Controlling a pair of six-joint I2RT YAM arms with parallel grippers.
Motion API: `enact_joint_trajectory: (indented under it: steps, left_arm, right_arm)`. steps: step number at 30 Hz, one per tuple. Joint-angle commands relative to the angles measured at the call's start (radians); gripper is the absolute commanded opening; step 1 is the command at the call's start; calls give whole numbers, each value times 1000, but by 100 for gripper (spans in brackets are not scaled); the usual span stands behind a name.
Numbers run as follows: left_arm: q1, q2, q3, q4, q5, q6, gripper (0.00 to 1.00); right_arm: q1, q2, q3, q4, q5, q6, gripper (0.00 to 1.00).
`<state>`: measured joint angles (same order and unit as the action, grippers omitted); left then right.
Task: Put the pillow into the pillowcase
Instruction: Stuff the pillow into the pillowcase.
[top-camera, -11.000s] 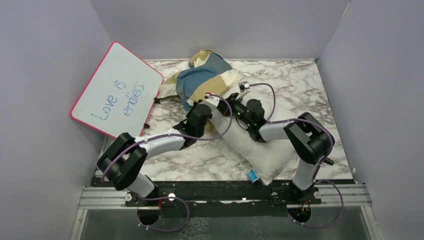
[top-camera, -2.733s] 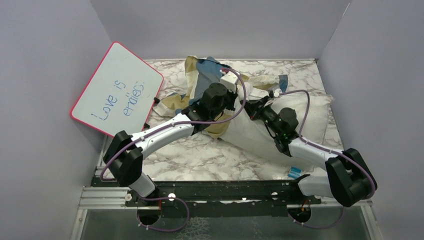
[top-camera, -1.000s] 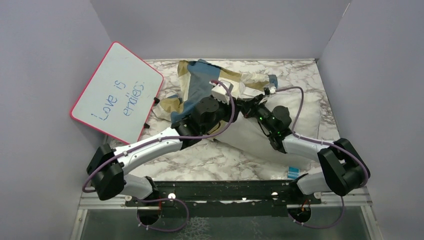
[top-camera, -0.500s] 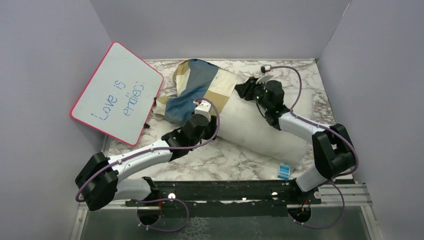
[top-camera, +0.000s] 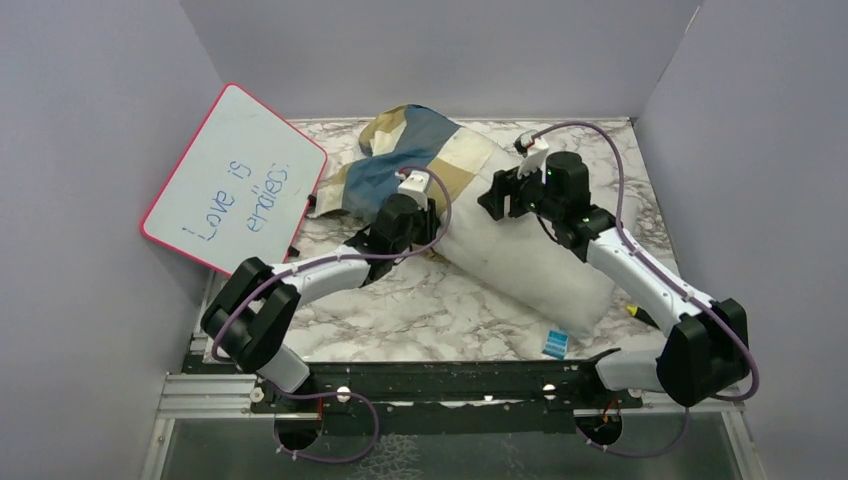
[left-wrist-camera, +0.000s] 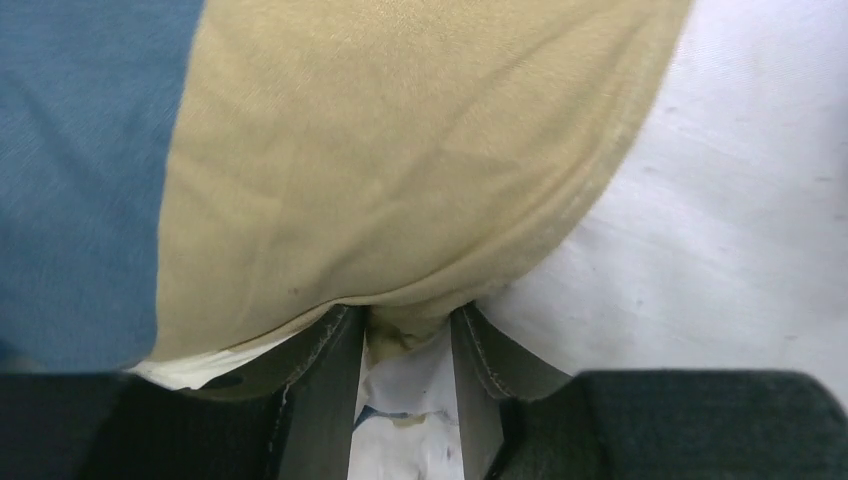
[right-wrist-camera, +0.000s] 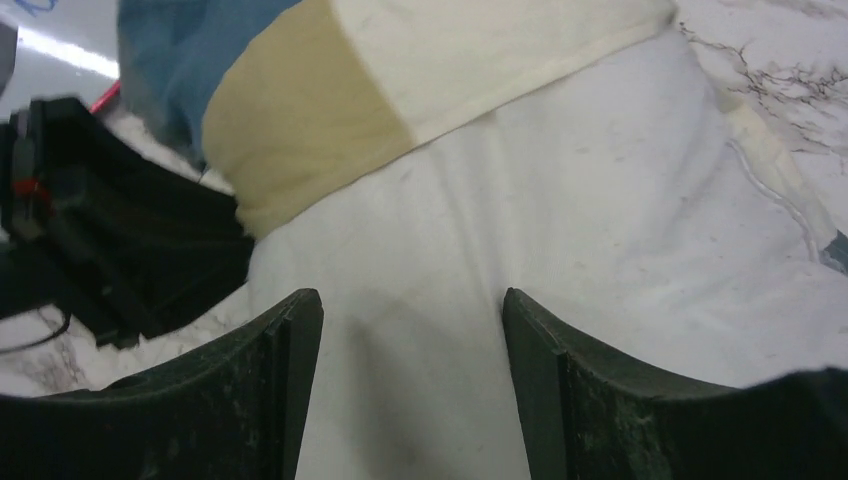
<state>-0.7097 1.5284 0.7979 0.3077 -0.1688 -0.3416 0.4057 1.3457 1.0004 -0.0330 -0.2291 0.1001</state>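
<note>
Left wrist view: left gripper (left-wrist-camera: 405, 335) pinches pillowcase (left-wrist-camera: 380, 180) hem over pillow (left-wrist-camera: 720, 250).

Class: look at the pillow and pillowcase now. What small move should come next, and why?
Probably the left gripper should draw the pillowcase hem it pinches further along the pillow, toward the blue tag. The pillowcase covers only the pillow's far end, and the right gripper hangs open over bare pillow.

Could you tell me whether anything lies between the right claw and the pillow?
Nothing visible: the open right claw faces the plump white fabric pillow directly; the blue, tan and cream checked pillowcase covers only its far end.
</note>
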Motion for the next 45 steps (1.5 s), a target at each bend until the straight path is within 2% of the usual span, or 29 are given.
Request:
enact_joint_trajectory:
  steps: [1,5,7,11,14,17,22,25,30,37,39,41,42,43,45]
  left_arm:
    - [37,62,166,141,117,107,37]
    - [93,73,227,140,243,35,38]
    - [95,28,203,140,261,22,44]
    - [97,-114,90,136,228,-30,55]
    - [117,-203,10,87,195,-104,59]
    - [147,-281,-66,53,203,-171,60]
    - [217,-383,-84,-109,218,-206,63]
    - [265,-434,-115,-141,249,-226,65]
    - [297,-484,-201,-98,297,-293,66]
    - [298,-451,-283,-10,332,-348,63]
    - [299,-427,-293,7,340,-357,62]
    - [299,-402,-293,20,360,-353,61]
    - [299,-388,-293,33,372,-343,61]
    - [298,-371,-292,46,394,-331,61]
    - [297,-338,-281,63,426,-300,61]
  right_arm:
    - [9,-91,-33,-125,-98,-70,71]
    - [11,-72,-8,-129,-122,-90,72]
    - [20,-58,-7,-124,-131,-122,74]
    - [65,-61,-47,-40,-97,-188,76]
    - [116,-43,-33,-34,-46,-256,80]
    - [215,-12,-10,-39,12,-334,82]
    - [344,-1,-53,22,168,-431,84]
    - [379,32,-61,71,303,-524,93]
    - [390,95,-115,197,412,-654,98]
    - [391,249,-146,329,560,-770,100]
    - [390,324,-155,412,619,-808,99]
    - [371,371,-139,477,647,-812,93]
    - [353,377,-109,438,603,-777,83]
    - [337,372,-78,399,572,-730,69]
    - [316,348,-34,371,496,-663,32]
